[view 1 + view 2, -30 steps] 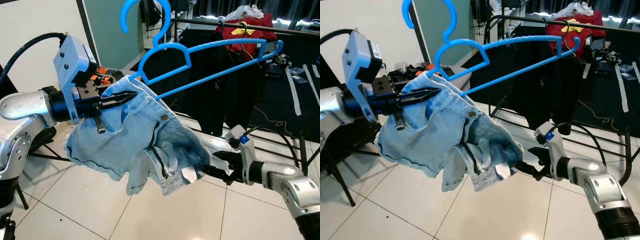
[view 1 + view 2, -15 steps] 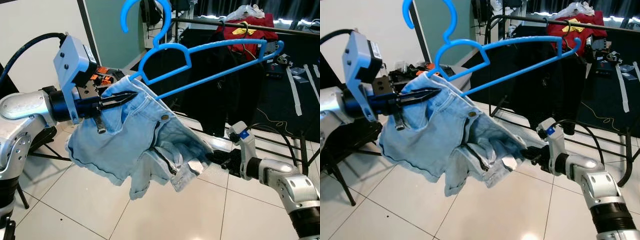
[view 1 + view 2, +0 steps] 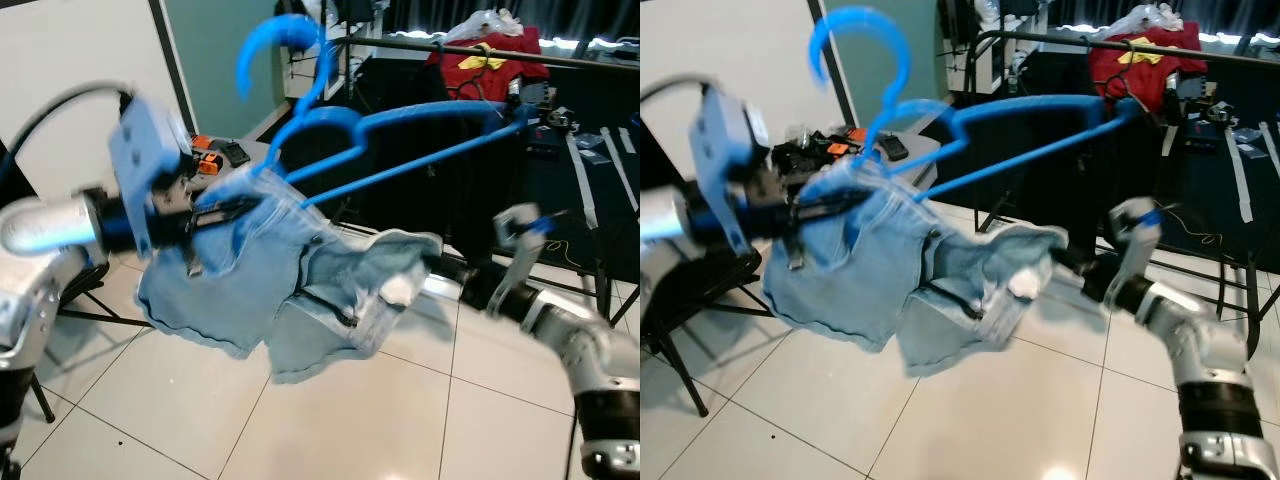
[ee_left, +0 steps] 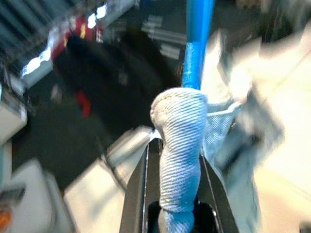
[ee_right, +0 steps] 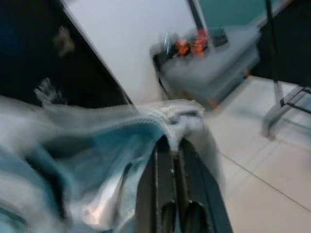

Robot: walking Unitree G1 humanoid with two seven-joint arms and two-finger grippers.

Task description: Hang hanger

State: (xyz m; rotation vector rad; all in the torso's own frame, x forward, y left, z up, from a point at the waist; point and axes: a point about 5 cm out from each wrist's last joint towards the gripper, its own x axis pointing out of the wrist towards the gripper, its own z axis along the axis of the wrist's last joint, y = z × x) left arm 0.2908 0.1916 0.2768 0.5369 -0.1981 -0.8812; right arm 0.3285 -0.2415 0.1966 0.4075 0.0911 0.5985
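Right gripper [image 3: 1065, 262] is lifting its pinched corner of the light blue denim shorts [image 3: 285, 290] toward 1 o'clock now. Left gripper [image 3: 228, 207] is clamping shorts onto the blue plastic hanger [image 3: 400, 135], so hanging's getting close.

left arm shell: silver-grey rounded segments, glossy
left arm cable: thick black hose arching up from behind the arm
left wrist camera housing [image 3: 150, 160]: pale blue boxy block set on the wrist
left gripper [image 4: 179, 191]: two long black fingers, flat and narrow
right arm shell: silver-grey rounded links, with a black ribbed band low on the forearm
right wrist housing [image 3: 1135, 228]: white-grey block with a small blue mark
right gripper [image 5: 173, 187]: two long black fingers, tapered
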